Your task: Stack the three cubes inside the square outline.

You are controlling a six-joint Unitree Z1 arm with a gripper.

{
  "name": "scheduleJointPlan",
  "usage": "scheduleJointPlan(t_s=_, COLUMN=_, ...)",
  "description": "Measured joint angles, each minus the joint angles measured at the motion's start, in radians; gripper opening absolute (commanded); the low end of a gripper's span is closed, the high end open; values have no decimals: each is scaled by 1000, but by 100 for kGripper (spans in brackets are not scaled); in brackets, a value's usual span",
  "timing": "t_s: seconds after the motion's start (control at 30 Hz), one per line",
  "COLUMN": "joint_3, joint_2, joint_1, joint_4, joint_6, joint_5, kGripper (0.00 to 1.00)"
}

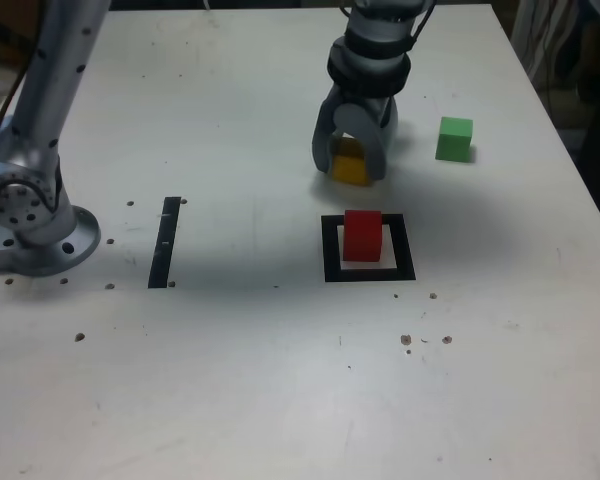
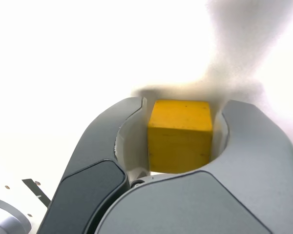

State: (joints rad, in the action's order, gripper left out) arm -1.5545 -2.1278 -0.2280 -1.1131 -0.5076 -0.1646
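The yellow cube [image 1: 351, 170] [image 2: 180, 136] rests on the white table, behind the square outline in the exterior view. My gripper [image 1: 349, 167] [image 2: 184, 105] reaches down over it, one jaw on each side, both pressed close against its faces. A red cube [image 1: 362, 235] stands upright inside the square outline [image 1: 330, 262], a thick black border with a pale centre. Further back, on the exterior view's right, the green cube [image 1: 454, 139] sits alone on the table.
The arm's grey base [image 1: 30, 225] is bolted at the exterior view's left edge. A narrow black strip [image 1: 165, 242] lies between the base and the outline. The table's right edge [image 1: 580, 170] runs close beyond the green cube.
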Motion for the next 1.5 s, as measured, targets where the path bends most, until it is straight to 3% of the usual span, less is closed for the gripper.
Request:
scheduleJointPlan(t_s=0.37, joint_3=-21, joint_2=8, joint_1=4, joint_4=-61, joint_6=0, joint_5=-14, kGripper=25)
scheduleJointPlan(t_s=0.63, joint_3=-48, joint_2=177, joint_1=78, joint_4=-152, joint_6=47, joint_5=5, kGripper=24)
scheduleJointPlan(t_s=0.8, joint_3=-67, joint_2=270, joint_1=220, joint_4=-220, joint_6=206, joint_5=24, kGripper=24)
scheduleJointPlan(t_s=1.07, joint_3=-76, joint_2=232, joint_1=343, joint_4=-243, joint_6=369, joint_5=85, kGripper=24)
scheduleJointPlan(t_s=1.5, joint_3=-86, joint_2=146, joint_1=379, joint_4=-236, joint_6=502, joint_5=108, kGripper=25)
